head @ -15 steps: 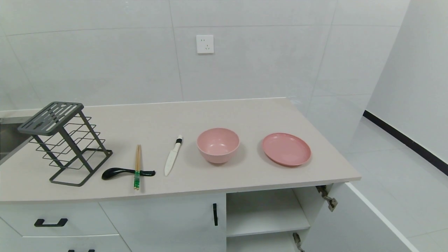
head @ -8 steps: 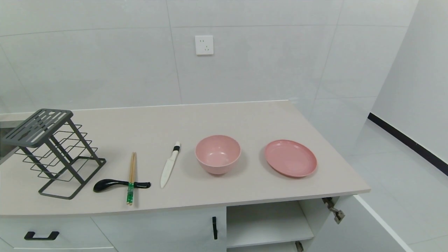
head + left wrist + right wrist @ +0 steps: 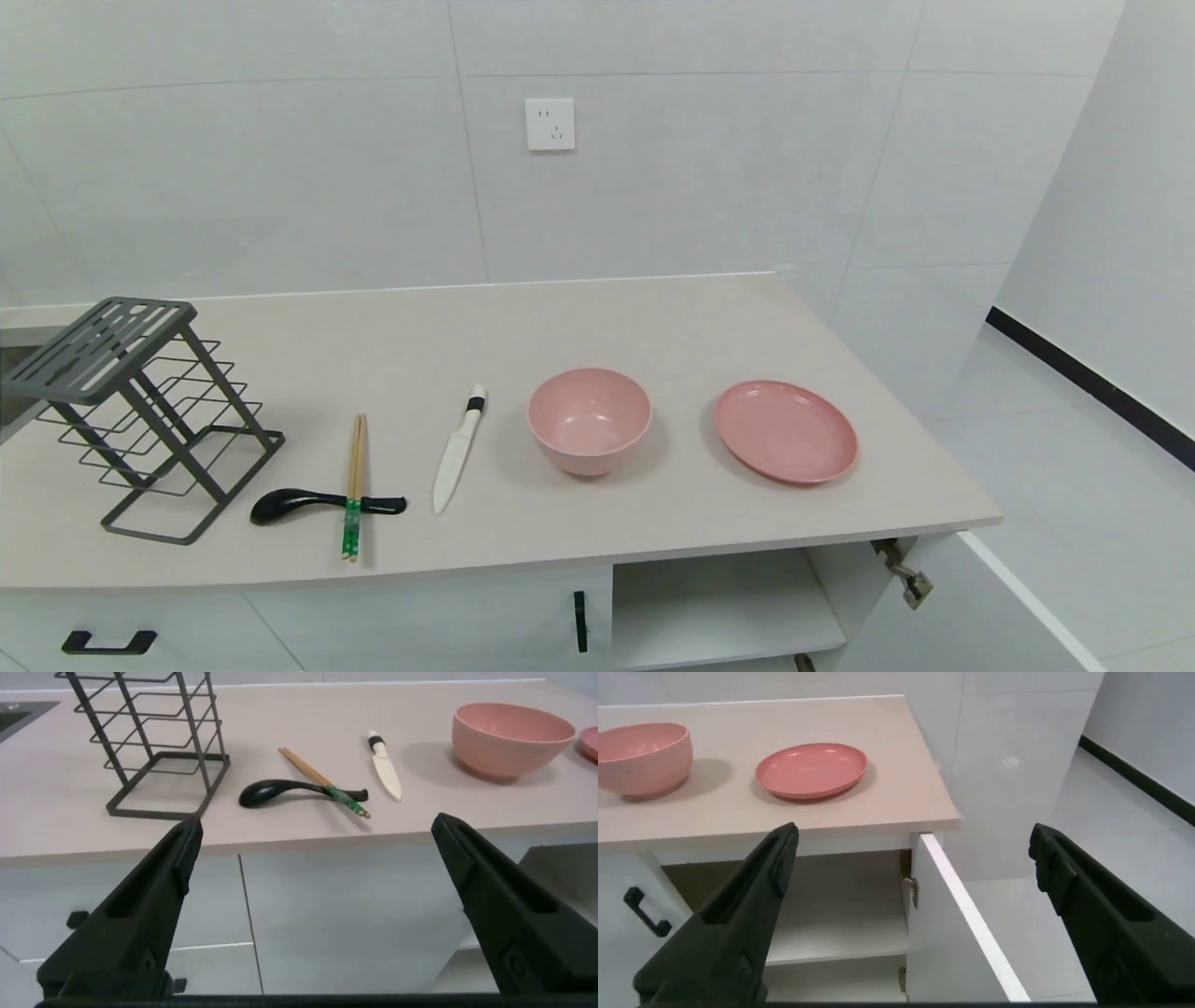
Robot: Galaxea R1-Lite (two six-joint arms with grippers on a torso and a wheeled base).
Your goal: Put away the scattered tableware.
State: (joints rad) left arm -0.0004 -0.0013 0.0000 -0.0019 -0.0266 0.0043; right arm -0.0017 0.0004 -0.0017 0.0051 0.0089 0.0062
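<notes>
- Left gripper (image 3: 316, 835): you see its fingers spread wide and empty, low before the counter (image 3: 653, 317) front, facing the closed cabinet front
- Right gripper (image 3: 913, 838): likewise spread and empty, facing the open cabinet shelf (image 3: 728, 607)
- Bowl (image 3: 589, 420) and plate (image 3: 786, 430): near each other but apart, on the counter's right half; probably light, rigid and smooth, so take each by the rim
- Knife (image 3: 457, 450), chopsticks (image 3: 355, 485), spoon (image 3: 317, 504): flat and thin, likely to slide; the chopsticks cross the spoon's handle, so lift them first
- Edges: the plate sits near the front and right edges; the open door (image 3: 962, 607) juts out below; bare counter lies behind the items
</notes>
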